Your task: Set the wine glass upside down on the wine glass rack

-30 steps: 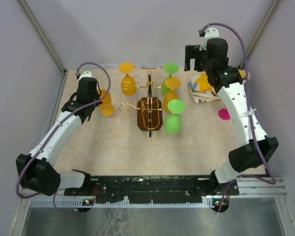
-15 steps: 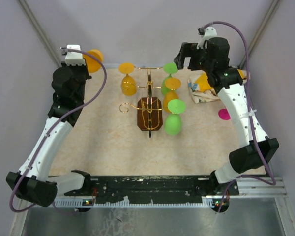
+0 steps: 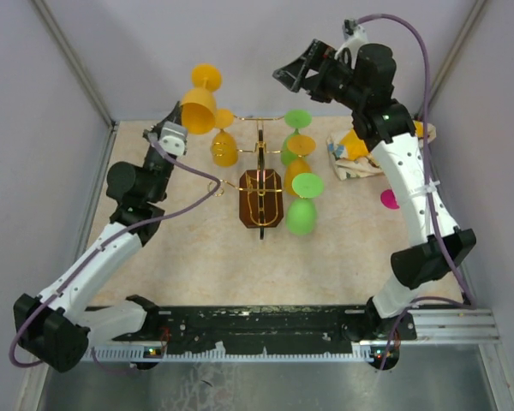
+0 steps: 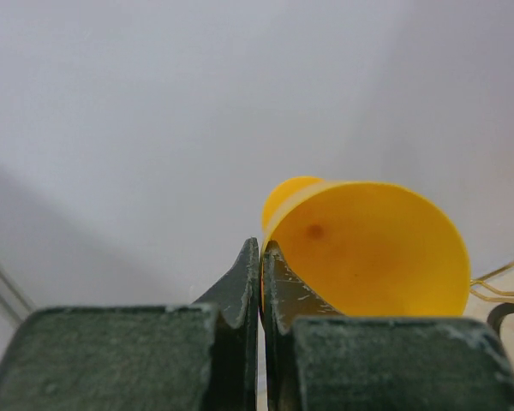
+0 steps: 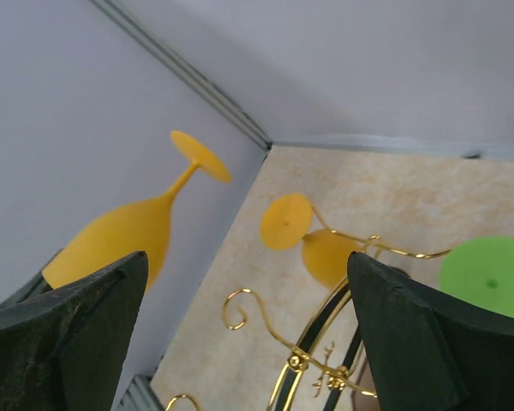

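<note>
Left pincer (image 4: 260,257) clenched on the bowl rim of the orange wine glass (image 3: 199,104), foot-up at upper left, apart from the rack (image 3: 261,199); I judge it light, stiff and slick, the stem a surer hold; right pincer (image 3: 298,68) spread wide, empty.

The gold wire wine glass rack (image 3: 261,199) with its dark octagonal wooden base stands in the middle of the beige table (image 3: 188,248). Left of and behind it, raised off the table, the left gripper (image 3: 182,122) pinches the rim of an orange plastic wine glass (image 3: 199,104). Another orange glass (image 3: 224,147) hangs at the rack's left rear, a green plastic glass (image 3: 301,214) at its right front. A pink disc (image 3: 391,199) lies far right.
</note>
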